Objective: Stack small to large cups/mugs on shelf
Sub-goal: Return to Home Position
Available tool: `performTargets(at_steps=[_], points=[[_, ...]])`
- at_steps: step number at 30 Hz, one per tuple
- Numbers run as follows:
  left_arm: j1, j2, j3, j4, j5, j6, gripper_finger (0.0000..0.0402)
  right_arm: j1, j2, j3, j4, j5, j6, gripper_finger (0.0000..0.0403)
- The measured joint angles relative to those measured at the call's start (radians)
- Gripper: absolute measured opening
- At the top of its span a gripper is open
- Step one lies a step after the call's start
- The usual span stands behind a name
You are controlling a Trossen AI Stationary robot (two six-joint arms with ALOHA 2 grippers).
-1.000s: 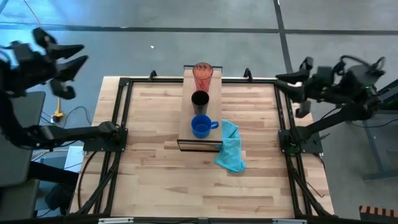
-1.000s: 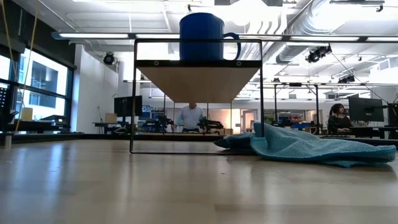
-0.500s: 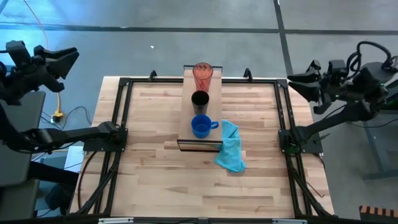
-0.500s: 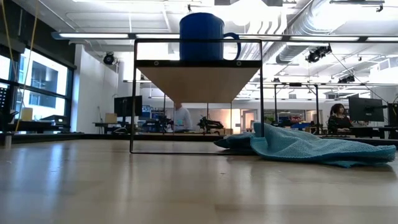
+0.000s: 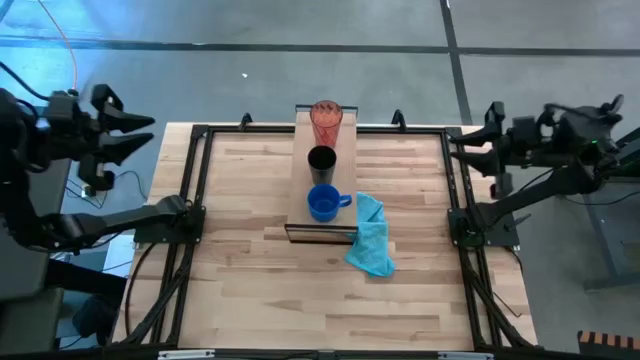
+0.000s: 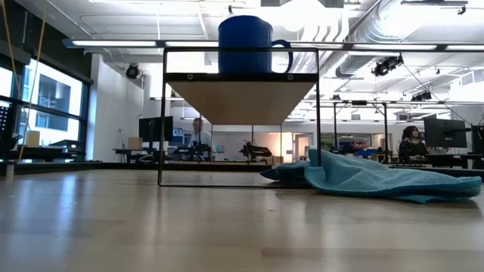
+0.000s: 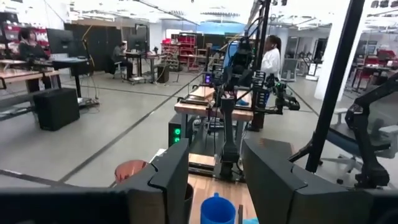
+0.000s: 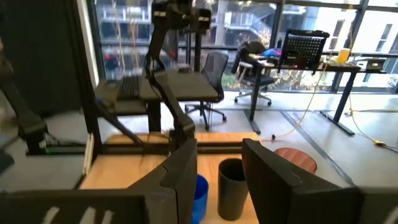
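The light-wood shelf [image 5: 300,205] stands at the table's middle, running near to far. On it stand three vessels in a row: the blue mug [image 5: 321,203] at the near end, the black cup [image 5: 321,160] in the middle, and the red-orange tumbler [image 5: 325,117] at the far end. The low view shows the mug [image 6: 246,44] on the shelf board [image 6: 240,94]. My left gripper [image 5: 145,133] hovers open and empty beyond the table's left edge. My right gripper [image 5: 458,147] hovers open and empty at the right edge. Both point toward the shelf. The mug [image 7: 217,210] and the tumbler [image 7: 129,169] show in the left wrist view, and the black cup [image 8: 232,186] in the right wrist view.
A light-blue cloth [image 5: 370,237] lies crumpled on the tabletop against the shelf's near right corner; it also shows in the low view [image 6: 370,177]. Black frame rails [image 5: 200,200] run along the table's left and right sides. People stand and sit far back in the room.
My left gripper has moved toward the table's near edge and a little toward the shelf, staying open. My right gripper drew back toward the right, then returned toward the table, staying open. The cups and cloth have kept still. A person in the room has walked leftward.
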Motion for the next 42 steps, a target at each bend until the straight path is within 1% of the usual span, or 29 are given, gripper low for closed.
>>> performTargets(at_steps=[3, 7, 10, 13, 16, 22, 26, 29, 31, 34, 37, 42], points=[[0.000, -0.081, -0.167, 0.119, 0.004, -0.025, 0.0138, 0.000, 0.023, 0.000, -0.017, -0.005, -0.030, 0.0119], [0.000, -0.202, -0.409, 0.342, 0.045, -0.067, 0.0138, 0.000, 0.048, 0.000, -0.031, -0.006, -0.065, 0.0119], [0.000, -0.281, -0.571, 0.492, 0.060, -0.097, 0.0138, 0.000, 0.051, 0.000, -0.044, -0.039, -0.092, 0.0119], [0.000, -0.342, -0.700, 0.599, 0.063, -0.129, 0.0138, 0.000, 0.047, 0.000, -0.044, -0.061, -0.106, 0.0119], [0.000, -0.381, -0.802, 0.660, 0.066, -0.138, 0.0138, 0.000, 0.042, 0.000, -0.044, -0.062, -0.106, 0.0119], [0.000, -0.409, -0.940, 0.788, 0.072, -0.156, 0.0138, 0.000, 0.041, 0.000, -0.043, -0.090, -0.147, 0.0119], [0.000, -0.404, -1.010, 0.917, 0.074, -0.182, 0.0138, 0.000, 0.041, 0.000, -0.042, -0.095, -0.151, 0.0119], [0.000, -0.396, -1.064, 0.983, 0.073, -0.185, 0.0138, 0.000, 0.041, 0.000, -0.041, -0.095, -0.151, 0.0119], [-0.001, -0.387, -1.098, 1.013, 0.050, -0.196, 0.0138, 0.000, 0.041, 0.000, -0.041, -0.095, -0.151, 0.0119], [-0.001, -0.357, -1.145, 1.029, 0.010, -0.207, 0.0138, 0.000, 0.041, 0.000, -0.040, -0.095, -0.151, 0.0119], [-0.004, -0.303, -1.183, 1.087, 0.014, -0.225, 0.0138, 0.000, 0.041, 0.000, -0.040, -0.095, -0.151, 0.0119], [-0.082, -0.188, -1.216, 1.212, 0.018, -0.230, 0.0138, 0.000, 0.041, 0.000, -0.043, -0.095, -0.151, 0.0119]])
